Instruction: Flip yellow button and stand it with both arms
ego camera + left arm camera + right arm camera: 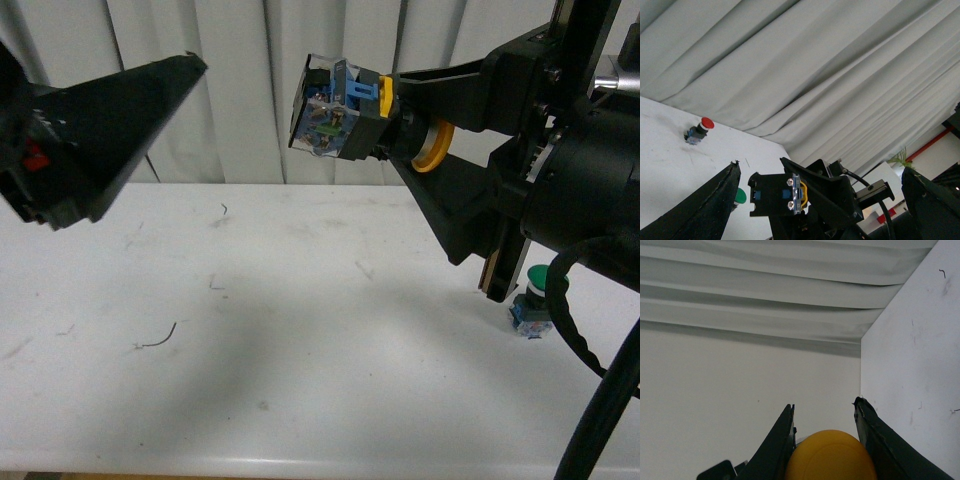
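The yellow button [335, 105] hangs in the air above the white table [300, 340], lying sideways with its blue-and-clear block pointing left and its yellow cap [432, 148] to the right. My right gripper [395, 120] is shut on it near the black collar. In the right wrist view the yellow cap [830, 457] fills the gap between the two black fingers [777, 445]. My left gripper [185, 70] is open at the upper left, apart from the button. In the left wrist view the button [785, 194] shows between the wide-spread fingers [715, 210].
A green-capped button [535, 295] stands on the table under the right arm, also visible in the left wrist view [740, 196]. A red-capped button [700, 131] stands on the table near the curtain. Grey curtain hangs behind. A thin wire scrap [160, 338] lies at the front left.
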Robot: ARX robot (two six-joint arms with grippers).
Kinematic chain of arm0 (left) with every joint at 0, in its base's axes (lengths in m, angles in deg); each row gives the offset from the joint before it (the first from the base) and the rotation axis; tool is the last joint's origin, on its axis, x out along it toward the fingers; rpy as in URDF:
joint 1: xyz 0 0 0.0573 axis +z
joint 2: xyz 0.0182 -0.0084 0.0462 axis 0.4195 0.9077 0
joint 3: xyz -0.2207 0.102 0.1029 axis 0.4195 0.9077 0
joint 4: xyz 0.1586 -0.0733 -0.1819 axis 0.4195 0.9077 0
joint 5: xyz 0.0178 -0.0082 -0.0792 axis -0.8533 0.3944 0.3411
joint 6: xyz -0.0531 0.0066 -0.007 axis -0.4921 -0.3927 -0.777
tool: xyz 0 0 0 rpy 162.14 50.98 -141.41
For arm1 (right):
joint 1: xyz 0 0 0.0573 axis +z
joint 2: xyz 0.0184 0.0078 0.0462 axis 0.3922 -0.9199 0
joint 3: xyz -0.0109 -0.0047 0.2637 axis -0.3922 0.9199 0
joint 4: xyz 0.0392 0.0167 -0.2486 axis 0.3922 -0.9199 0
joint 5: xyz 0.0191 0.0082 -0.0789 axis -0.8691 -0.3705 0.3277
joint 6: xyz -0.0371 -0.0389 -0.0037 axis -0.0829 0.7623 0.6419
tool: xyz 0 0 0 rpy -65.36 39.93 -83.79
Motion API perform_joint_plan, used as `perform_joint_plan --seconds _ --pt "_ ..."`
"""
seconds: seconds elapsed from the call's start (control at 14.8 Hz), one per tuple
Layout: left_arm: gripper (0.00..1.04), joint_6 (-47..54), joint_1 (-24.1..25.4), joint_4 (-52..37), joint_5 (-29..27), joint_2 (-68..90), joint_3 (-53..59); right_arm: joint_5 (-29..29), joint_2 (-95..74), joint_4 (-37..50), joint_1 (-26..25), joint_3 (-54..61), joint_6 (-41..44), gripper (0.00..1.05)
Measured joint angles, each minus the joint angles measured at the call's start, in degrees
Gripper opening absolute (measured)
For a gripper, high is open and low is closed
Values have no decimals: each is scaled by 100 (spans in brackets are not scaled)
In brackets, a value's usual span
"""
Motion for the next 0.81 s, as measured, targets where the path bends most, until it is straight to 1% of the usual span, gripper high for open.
perform_joint_plan --seconds 0.34,0.4,0.47,0.54,0.61,0.67,0.74,0.81 --pt "98 170 170 94 -96 -616 282 -7 -46 7 -92 -70 -2 34" --pt "98 376 315 621 -109 -1167 437 -13 -87 15 -127 -136 -2 34" --pt "98 645 396 1353 -254 -1816 619 -11 -118 15 -133 -160 -2 34" --pt "98 1473 385 3204 -597 -3587 765 -7 -131 0 -162 -170 -4 34" --pt "98 2715 -39 6065 -1545 -6144 691 2 -131 4 -157 -170 -4 34" --pt "98 3560 -518 6863 -2492 -6334 509 24 -133 11 -155 -170 -4 34" --pt "98 3672 -505 6937 -2634 -6325 509 26 -133 0 -155 -170 -2 34" --pt "93 3960 -627 7232 -3324 -6336 455 37 -133 4 -155 -170 -2 34"
